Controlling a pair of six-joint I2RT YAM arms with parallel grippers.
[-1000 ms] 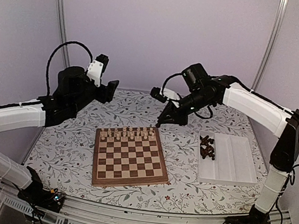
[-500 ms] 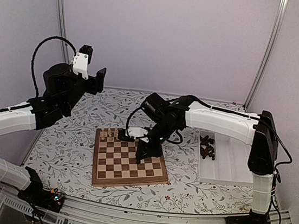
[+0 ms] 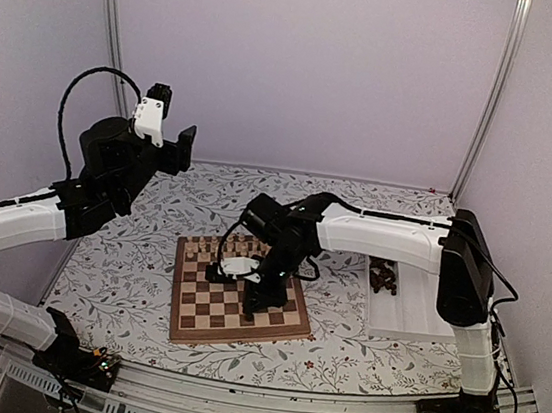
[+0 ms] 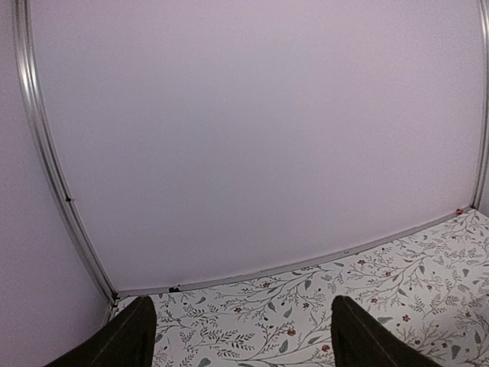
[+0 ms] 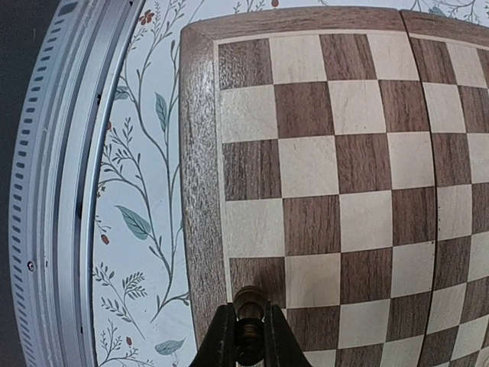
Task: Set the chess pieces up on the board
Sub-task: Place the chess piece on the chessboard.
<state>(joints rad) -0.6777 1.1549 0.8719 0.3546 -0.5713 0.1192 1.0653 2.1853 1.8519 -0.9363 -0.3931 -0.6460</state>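
Note:
The board (image 3: 204, 315) lies in the middle of the table, with pale chessmen (image 3: 208, 249) on its far rows. My right gripper (image 3: 253, 302) hangs over the board's near part. In the right wrist view this gripper (image 5: 248, 330) is shut on one dark chess piece (image 5: 250, 300), held just above a dark square by the board's wooden border (image 5: 200, 176). More dark chess pieces (image 3: 381, 276) lie in the tray's left end. My left gripper (image 3: 184, 145) is raised high at the far left; its fingers (image 4: 128, 338) stand wide apart with nothing between them.
A white compartment tray (image 3: 430, 304) lies right of the board. A floral cloth (image 3: 127, 269) covers the table. A metal rail (image 5: 69, 191) runs along the table's near edge. Purple walls close in the back and sides.
My right arm has swung from beyond the board's far right corner down over its near part, carrying the dark piece. My left arm rose, then stayed still.

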